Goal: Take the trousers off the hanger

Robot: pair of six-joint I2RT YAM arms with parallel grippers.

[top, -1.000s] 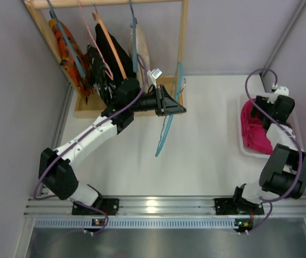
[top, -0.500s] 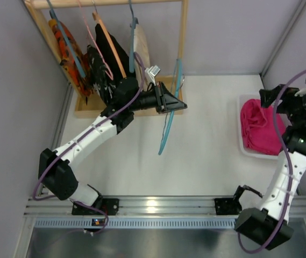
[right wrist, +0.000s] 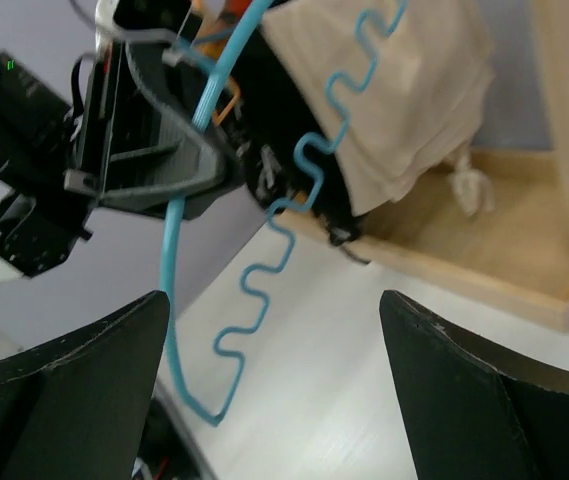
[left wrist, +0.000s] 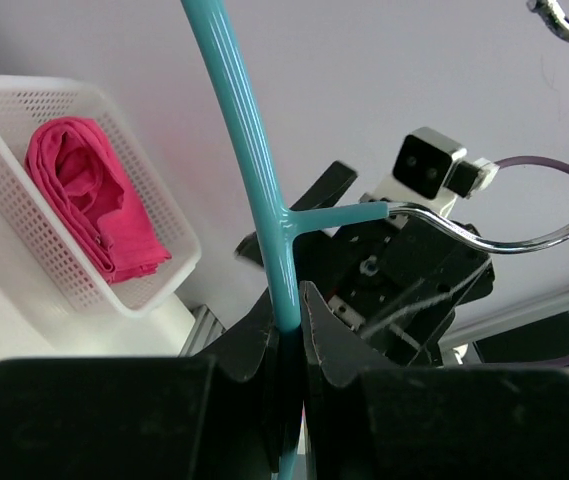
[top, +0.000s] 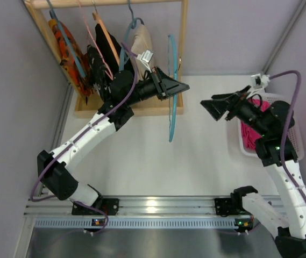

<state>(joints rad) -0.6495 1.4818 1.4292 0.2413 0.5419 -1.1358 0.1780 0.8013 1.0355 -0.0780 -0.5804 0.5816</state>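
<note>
My left gripper [top: 178, 86] is shut on an empty teal hanger [top: 171, 102] and holds it upright in the air beside the wooden rack. In the left wrist view the jaws [left wrist: 289, 320] clamp the hanger's teal bar [left wrist: 249, 150], just below its metal hook. The pink trousers [top: 248, 138] lie bunched in the white basket [top: 298, 141] at the right; they also show in the left wrist view [left wrist: 84, 200]. My right gripper [top: 209, 107] is open and empty, in the air right of the hanger and pointing at it. The right wrist view shows the hanger's wavy bar [right wrist: 264, 260].
A wooden rack [top: 182, 37] at the back left holds several hangers with garments, including a beige one [top: 142, 40] and black ones [top: 109, 54]. Its wooden base [right wrist: 484, 270] lies on the white table [top: 196, 161]. Grey walls close in the left, back and right.
My right arm has swung up from the basket and left toward the hanger, open. My left gripper has raised the hanger and turned it upright, closer to the rack.
</note>
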